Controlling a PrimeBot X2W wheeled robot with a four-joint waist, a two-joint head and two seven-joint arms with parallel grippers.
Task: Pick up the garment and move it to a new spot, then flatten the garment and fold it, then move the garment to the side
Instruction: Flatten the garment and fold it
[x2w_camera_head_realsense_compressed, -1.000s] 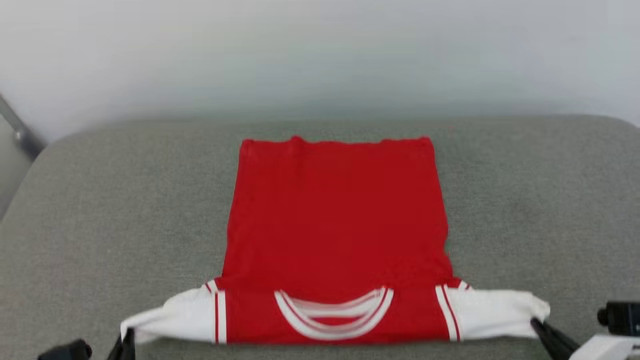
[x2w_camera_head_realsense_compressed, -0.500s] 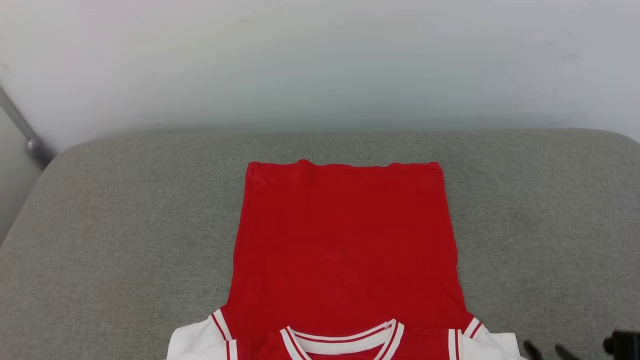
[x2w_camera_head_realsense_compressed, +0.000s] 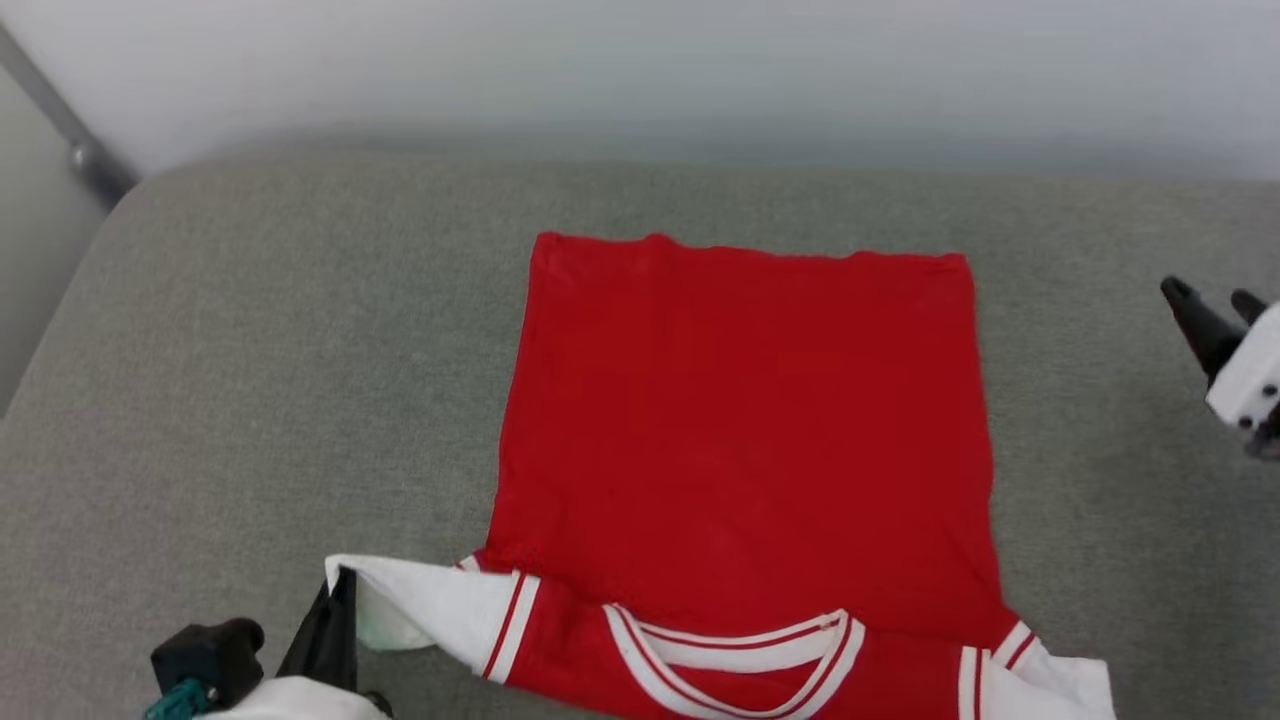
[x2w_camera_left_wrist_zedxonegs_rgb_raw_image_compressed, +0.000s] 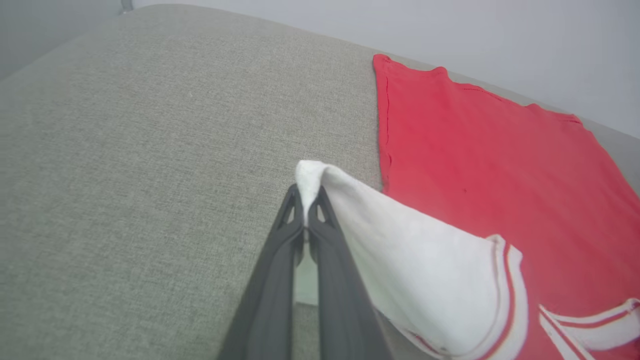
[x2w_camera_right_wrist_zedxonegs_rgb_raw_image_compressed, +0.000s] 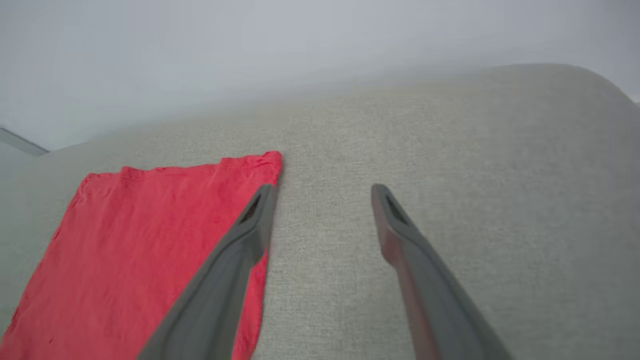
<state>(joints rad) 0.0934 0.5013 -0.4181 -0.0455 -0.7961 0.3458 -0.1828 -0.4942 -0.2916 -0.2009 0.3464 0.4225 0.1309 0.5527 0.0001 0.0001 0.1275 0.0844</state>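
The soft, light shirt (x2w_camera_head_realsense_compressed: 745, 430) is spread mid-frame on the grey cushion (x2w_camera_head_realsense_compressed: 250, 350). Its white sleeve (x2w_camera_left_wrist_zedxonegs_rgb_raw_image_compressed: 400, 250), lower left, is pinched in the left claw (x2w_camera_left_wrist_zedxonegs_rgb_raw_image_compressed: 305, 197); the right claw (x2w_camera_right_wrist_zedxonegs_rgb_raw_image_compressed: 322, 200) is spread open, empty. Corners are judged best gripped.

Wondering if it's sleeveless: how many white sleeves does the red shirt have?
2. One sleeve at the head view's lower left, pinched in the left fingers; the other at the lower right, partly cut off by the edge.

No text, number or label can be read; the garment (x2w_camera_head_realsense_compressed: 750, 420) lies plain red side up.
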